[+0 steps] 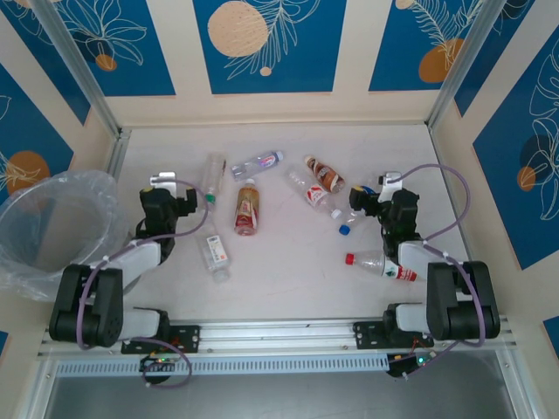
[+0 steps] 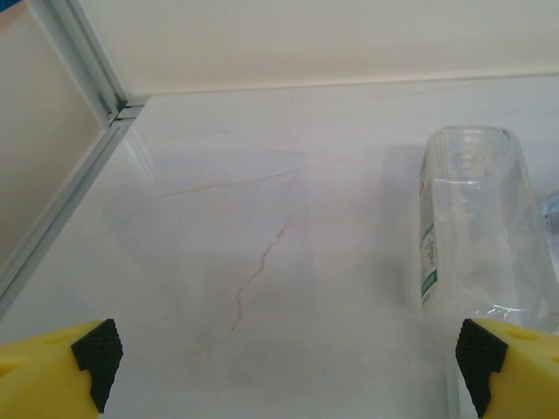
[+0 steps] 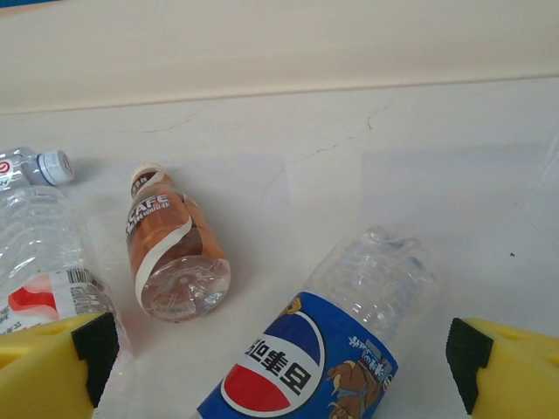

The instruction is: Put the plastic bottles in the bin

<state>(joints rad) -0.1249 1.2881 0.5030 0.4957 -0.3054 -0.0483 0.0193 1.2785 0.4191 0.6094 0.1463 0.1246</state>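
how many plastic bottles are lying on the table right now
8. By the left arm: green-capped clear bottle, white-labelled clear bottle. Centre: bluish-labelled bottle, red-labelled bottle. By the right arm: brown-labelled bottle, white-capped bottle, blue-capped Pepsi bottle, red-capped bottle. Others may be hidden.

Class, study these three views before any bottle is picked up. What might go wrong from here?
1. The Pepsi bottle lies on its side, slanted between the fingers of the open right gripper; closing may roll it or squeeze it out.
2. The brown bottle lies close beside it and could get knocked away.
3. The bin stands at the far left, a long way from the Pepsi bottle; the carry might drop it short.
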